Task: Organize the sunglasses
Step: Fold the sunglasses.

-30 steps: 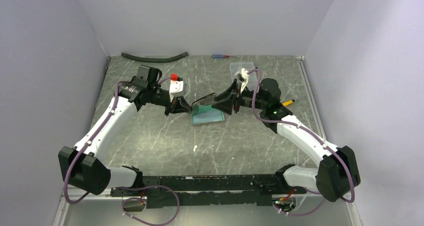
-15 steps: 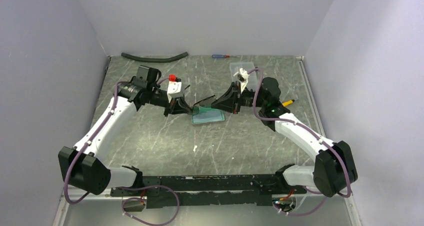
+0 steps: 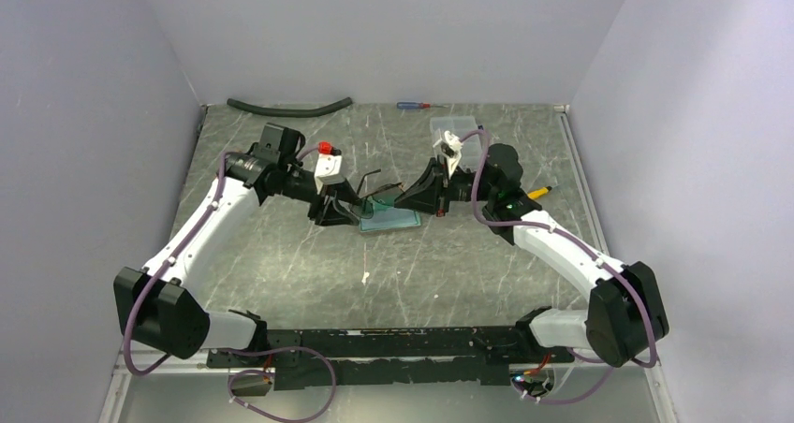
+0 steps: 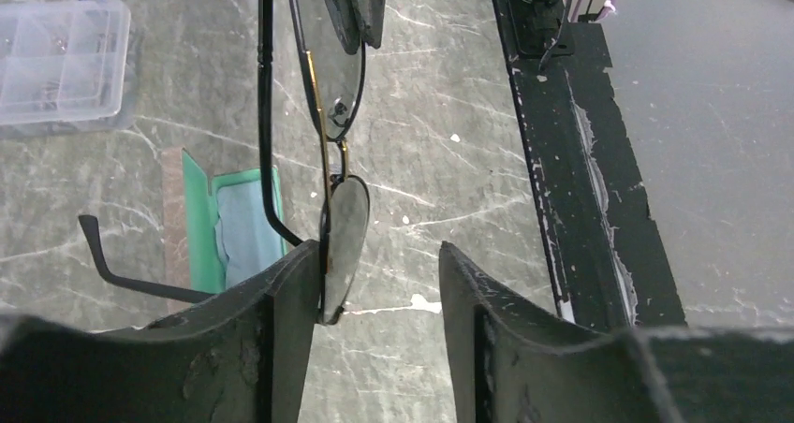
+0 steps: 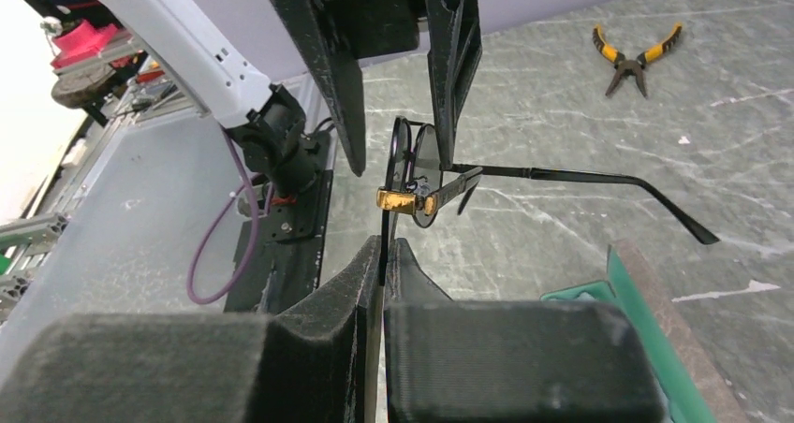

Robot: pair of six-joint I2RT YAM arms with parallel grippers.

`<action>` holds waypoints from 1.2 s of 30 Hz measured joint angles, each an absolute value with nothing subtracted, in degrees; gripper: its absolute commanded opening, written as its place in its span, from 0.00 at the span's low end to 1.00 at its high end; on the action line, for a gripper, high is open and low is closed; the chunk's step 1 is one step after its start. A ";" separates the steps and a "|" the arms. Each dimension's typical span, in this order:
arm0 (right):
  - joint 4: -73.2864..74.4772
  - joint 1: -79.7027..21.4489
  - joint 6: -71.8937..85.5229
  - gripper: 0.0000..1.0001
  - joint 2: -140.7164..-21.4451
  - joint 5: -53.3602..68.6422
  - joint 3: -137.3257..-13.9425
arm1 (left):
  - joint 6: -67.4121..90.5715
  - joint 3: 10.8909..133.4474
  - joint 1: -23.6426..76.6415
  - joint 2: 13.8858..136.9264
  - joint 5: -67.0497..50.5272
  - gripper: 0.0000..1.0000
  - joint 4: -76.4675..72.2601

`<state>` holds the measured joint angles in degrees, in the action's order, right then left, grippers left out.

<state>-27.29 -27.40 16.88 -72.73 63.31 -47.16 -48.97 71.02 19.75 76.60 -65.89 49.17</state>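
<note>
Right pincer (image 5: 384, 245) is clenched on the rim at one lens of the sunglasses (image 5: 417, 184). It holds them off the table (image 3: 281, 255), in the air high above the open glasses case (image 4: 234, 226). Left pincer (image 4: 379, 255) is released: its jaws stand wide around the other lens, which leans on the inner face of one finger, with the other finger well apart from it.

I judge the step in hand to be folding the open arm so that the pair fits the case. To do it well, I want the right grip firm on the rim without pressing the glass. I'd then bring the left fingers onto that slim arm near its hinge and swing it in gently, since the wire frame looks easy to bend.

I see a thin, dark pair with a gold piece at the bridge and greyish see-through lenses. One straight arm is unfolded and the other is folded in along the frame, both with tips that curve down.
</note>
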 measured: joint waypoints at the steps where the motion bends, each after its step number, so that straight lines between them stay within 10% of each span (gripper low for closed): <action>1: -26.37 -27.35 16.23 0.00 -72.73 62.96 -47.31 | -48.82 71.02 19.77 76.60 -65.65 0.63 49.17; 8: -18.17 -27.20 10.55 0.00 -72.51 60.51 -49.25 | -48.16 71.05 19.22 76.23 -62.83 0.73 48.90; 15: -10.44 -27.07 4.91 0.00 -71.96 59.90 -51.11 | -40.62 72.31 11.42 76.82 -63.35 0.44 45.71; 36: -17.54 -32.56 8.67 0.00 -74.96 61.58 -52.36 | -27.29 68.20 20.34 85.38 -59.31 0.45 26.63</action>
<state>-17.54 -32.56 8.67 -74.96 61.58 -52.36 -27.29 68.20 20.34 85.38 -59.31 26.63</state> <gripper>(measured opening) 0.050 0.440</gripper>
